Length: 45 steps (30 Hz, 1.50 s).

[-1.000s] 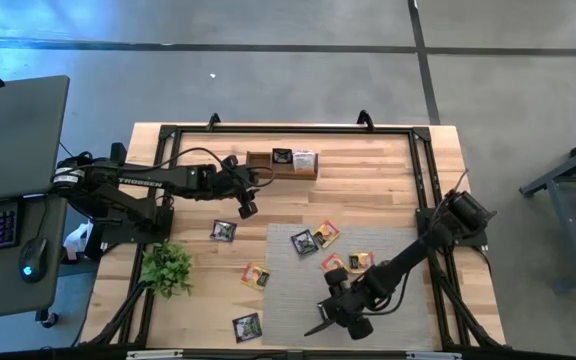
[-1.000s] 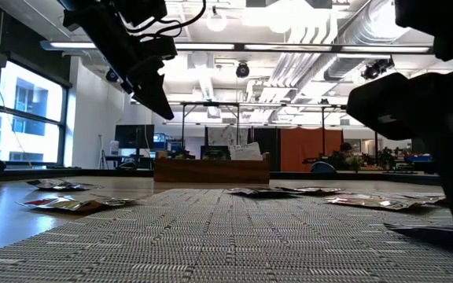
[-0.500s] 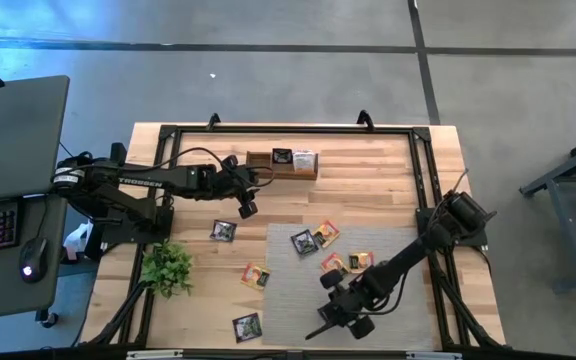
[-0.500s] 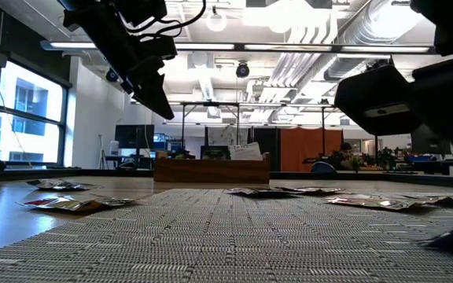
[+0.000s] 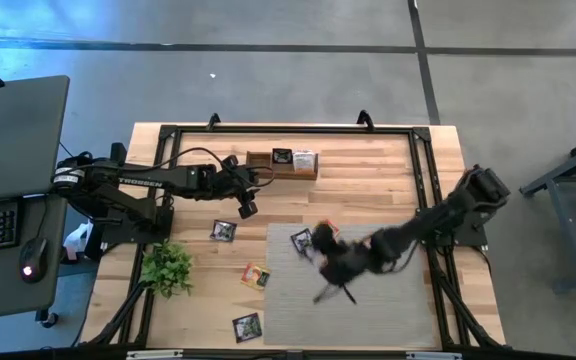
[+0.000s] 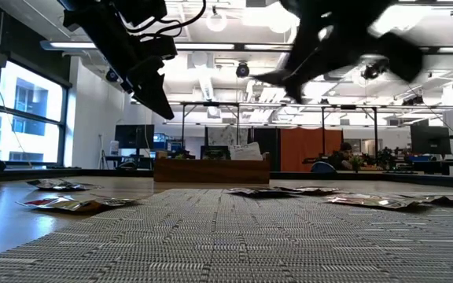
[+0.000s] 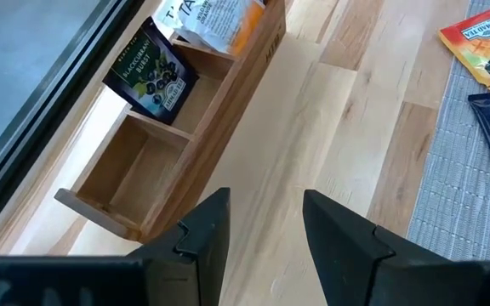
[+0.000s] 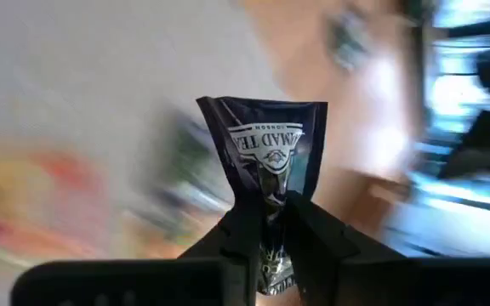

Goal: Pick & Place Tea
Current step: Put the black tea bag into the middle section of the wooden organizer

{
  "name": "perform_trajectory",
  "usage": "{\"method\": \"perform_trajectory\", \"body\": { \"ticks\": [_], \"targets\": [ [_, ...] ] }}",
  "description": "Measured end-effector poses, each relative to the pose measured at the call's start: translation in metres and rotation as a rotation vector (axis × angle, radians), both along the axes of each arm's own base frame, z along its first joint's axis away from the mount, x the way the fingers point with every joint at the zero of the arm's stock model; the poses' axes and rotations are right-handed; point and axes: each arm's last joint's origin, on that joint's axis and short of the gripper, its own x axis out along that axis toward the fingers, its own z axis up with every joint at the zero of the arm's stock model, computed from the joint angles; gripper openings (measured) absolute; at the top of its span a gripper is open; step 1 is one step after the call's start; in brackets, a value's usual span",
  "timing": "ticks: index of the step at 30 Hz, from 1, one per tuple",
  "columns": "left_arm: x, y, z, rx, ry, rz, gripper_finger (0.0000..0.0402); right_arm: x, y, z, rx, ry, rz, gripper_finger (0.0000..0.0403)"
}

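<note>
My right gripper hangs above the grey mat, shut on a dark tea sachet. Its arm is blurred in the high view. My left gripper hovers open and holds nothing, just near of the wooden box. Inside the box a dark sachet and a white-orange one stand on edge in its compartments. More sachets lie flat: a dark one, an orange-yellow one and a dark one on the wood, and others on the mat. My right gripper pinches the dark sachet's near end between its two fingers. The foil is crumpled in at the pinch. The rest of the sachet stands out past the fingertips with its printed face showing. It is lifted clear of the mat.
A small green plant stands at the table's left near side. A black frame runs around the tabletop. One end compartment of the box holds nothing. Bare wood lies between the box and the mat.
My right gripper has risen from the near part of the mat and swung fast toward the table's far edge. It carries the dark sachet, which is now lifted clear. My left arm has kept still.
</note>
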Motion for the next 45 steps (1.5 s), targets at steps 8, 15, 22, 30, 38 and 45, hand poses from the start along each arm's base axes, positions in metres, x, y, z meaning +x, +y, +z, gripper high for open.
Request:
{"method": "perform_trajectory", "body": {
  "ticks": [8,15,22,30,38,45],
  "targets": [
    [0.000,-0.001,0.000,-0.038,-0.003,-0.037,0.0147,0.040,-0.130,-0.004,-0.450,0.218,0.014,0.0040],
    [0.000,-0.001,-0.001,-0.032,0.005,-0.034,0.0147,0.067,-0.217,-0.010,-0.734,0.234,0.080,0.0029],
    [0.000,-0.001,-0.001,-0.015,0.014,-0.049,0.0147,0.074,-0.237,-0.038,-0.681,0.235,0.256,0.0037],
    [0.001,-0.001,0.000,-0.012,0.005,-0.046,0.0147,0.081,-0.241,-0.055,-0.699,0.235,0.210,0.0032],
    [0.001,-0.001,0.000,-0.012,0.006,-0.046,0.0147,0.083,-0.248,-0.050,-0.710,0.166,0.186,0.0037],
    [0.000,-0.001,0.000,-0.012,0.006,-0.046,0.0147,0.075,-0.256,-0.059,-0.653,0.244,0.230,0.0044]
  ]
}}
